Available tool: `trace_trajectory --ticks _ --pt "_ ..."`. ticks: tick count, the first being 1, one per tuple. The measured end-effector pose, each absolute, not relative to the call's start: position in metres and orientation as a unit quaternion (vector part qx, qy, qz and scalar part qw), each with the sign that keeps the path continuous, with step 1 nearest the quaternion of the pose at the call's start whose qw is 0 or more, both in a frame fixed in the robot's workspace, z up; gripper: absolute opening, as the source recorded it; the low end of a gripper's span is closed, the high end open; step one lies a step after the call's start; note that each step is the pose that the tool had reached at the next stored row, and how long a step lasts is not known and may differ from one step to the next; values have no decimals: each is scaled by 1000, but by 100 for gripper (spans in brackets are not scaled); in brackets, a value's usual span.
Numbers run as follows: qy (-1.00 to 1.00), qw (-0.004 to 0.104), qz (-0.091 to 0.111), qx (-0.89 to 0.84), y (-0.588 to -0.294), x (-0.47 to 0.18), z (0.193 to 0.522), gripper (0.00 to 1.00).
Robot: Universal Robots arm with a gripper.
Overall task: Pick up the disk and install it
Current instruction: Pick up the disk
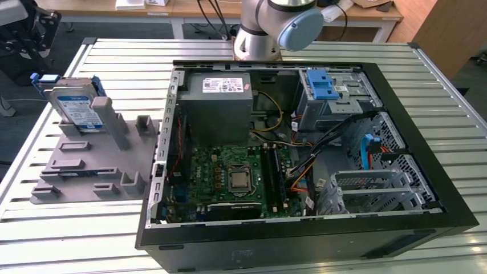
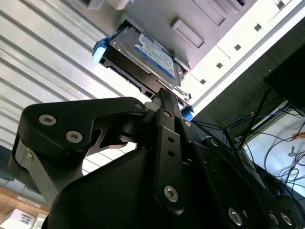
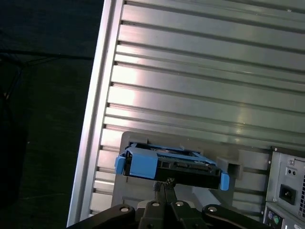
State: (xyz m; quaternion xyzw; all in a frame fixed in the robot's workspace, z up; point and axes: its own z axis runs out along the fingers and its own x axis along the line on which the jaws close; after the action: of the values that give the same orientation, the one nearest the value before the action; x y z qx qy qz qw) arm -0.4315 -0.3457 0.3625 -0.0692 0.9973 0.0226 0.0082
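Note:
The disk (image 1: 78,110) is a silver drive with a white-and-blue label in a blue carrier. It stands on edge in a grey holder (image 1: 84,165) at the exterior view's left. In both wrist views my gripper (image 3: 164,183) (image 2: 164,94) points at the disk (image 3: 167,164) (image 2: 152,52) from a distance and touches nothing. Its two dark fingers (image 3: 158,188) lie together, shut and empty. The arm's base (image 1: 263,28) rises at the table's far edge.
An open computer case (image 1: 426,142) lies on the slatted metal table (image 1: 114,57). Inside it are a grey power supply (image 1: 220,103), a green motherboard (image 1: 236,177), a blue-handled drive cage (image 1: 327,85) and loose cables. The table edge (image 3: 90,119) runs beside the holder.

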Motion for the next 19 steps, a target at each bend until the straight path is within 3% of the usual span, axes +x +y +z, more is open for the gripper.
trace_trajectory --ticks 19 --pt "993 7 23 -117 -346 -432 363 11"
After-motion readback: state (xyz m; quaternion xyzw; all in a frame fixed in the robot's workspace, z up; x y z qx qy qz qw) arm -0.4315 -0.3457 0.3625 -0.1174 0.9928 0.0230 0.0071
